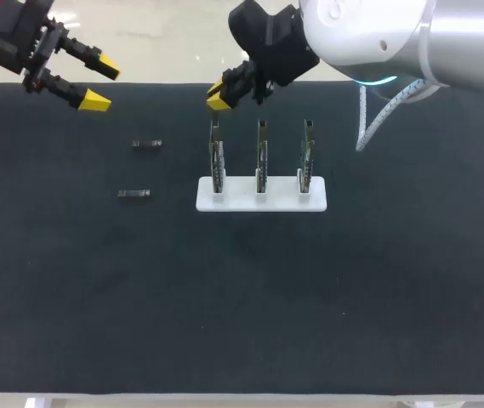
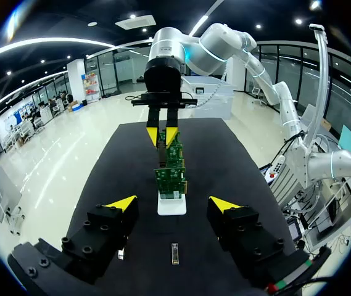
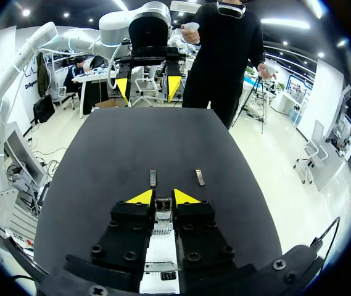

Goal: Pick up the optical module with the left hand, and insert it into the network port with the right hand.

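While spread-fingered, left end effector (image 1: 102,83) aloft, angled rightward.

Two small, dark, oblong metal optical modules, both flat and loose on the black table mat (image 1: 242,297), long sides running across it, apart from each other: far module (image 1: 147,144) and near module (image 1: 133,195), the near one slightly further left. Well to their right, a flat white rectangular base (image 1: 280,202) carrying three green network cards (image 1: 261,157), upright on edge, parallel, evenly spaced in a row. Leftmost card closest to the two modules.
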You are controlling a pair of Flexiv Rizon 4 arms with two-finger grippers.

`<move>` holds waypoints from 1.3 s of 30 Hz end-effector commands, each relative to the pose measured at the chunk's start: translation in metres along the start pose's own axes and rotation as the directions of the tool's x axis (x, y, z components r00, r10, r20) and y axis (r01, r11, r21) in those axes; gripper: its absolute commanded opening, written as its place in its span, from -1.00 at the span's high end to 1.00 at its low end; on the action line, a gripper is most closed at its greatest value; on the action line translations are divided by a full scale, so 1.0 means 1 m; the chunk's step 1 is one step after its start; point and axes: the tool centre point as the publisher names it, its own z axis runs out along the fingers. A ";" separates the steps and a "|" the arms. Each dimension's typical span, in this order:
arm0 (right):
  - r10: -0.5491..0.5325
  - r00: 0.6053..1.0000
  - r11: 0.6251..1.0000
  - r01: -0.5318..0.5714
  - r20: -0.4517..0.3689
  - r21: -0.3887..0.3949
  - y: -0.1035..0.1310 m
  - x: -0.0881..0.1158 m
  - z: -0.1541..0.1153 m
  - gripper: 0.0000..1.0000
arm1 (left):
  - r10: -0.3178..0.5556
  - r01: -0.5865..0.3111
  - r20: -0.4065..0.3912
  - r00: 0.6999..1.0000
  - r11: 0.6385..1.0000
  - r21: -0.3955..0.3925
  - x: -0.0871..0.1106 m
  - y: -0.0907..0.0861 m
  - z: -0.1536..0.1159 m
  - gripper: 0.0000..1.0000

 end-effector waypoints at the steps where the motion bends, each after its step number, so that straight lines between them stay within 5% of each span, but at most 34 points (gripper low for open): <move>1: 0.000 1.000 1.000 0.000 0.006 0.001 0.001 0.002 0.001 1.00 | -0.001 0.001 -0.003 1.000 1.000 -0.001 0.000 0.000 0.000 -1.00; 23: -0.003 1.000 1.000 0.003 0.017 0.005 -0.002 0.002 0.005 1.00 | -0.001 0.001 -0.003 1.000 1.000 -0.001 0.000 0.000 0.000 -1.00; 24: -0.004 1.000 1.000 0.004 0.018 0.006 -0.002 0.002 0.005 0.48 | -0.001 0.001 -0.003 1.000 1.000 -0.001 0.000 0.000 0.000 -1.00; 25: -0.002 1.000 1.000 0.001 0.018 0.007 -0.002 0.000 0.005 -1.00 | -0.001 0.001 -0.003 1.000 1.000 -0.001 0.000 0.000 0.000 -1.00; 36: 0.008 1.000 1.000 -0.008 0.000 0.014 -0.001 -0.008 0.003 -1.00 | -0.001 0.001 -0.003 1.000 1.000 -0.001 0.000 0.000 0.000 -1.00; 37: 0.007 1.000 1.000 -0.007 -0.003 0.015 -0.001 -0.009 0.003 -0.74 | -0.001 0.001 -0.003 1.000 1.000 -0.001 0.000 0.000 0.000 -1.00; 38: 0.006 1.000 1.000 -0.006 -0.007 0.015 -0.001 -0.010 0.003 0.07 | -0.001 0.001 -0.003 1.000 1.000 -0.001 0.000 0.000 0.000 -1.00; 39: 0.005 1.000 1.000 -0.005 -0.010 0.016 -0.001 -0.010 0.002 0.36 | -0.001 0.001 -0.003 1.000 1.000 -0.001 0.000 0.000 0.000 -1.00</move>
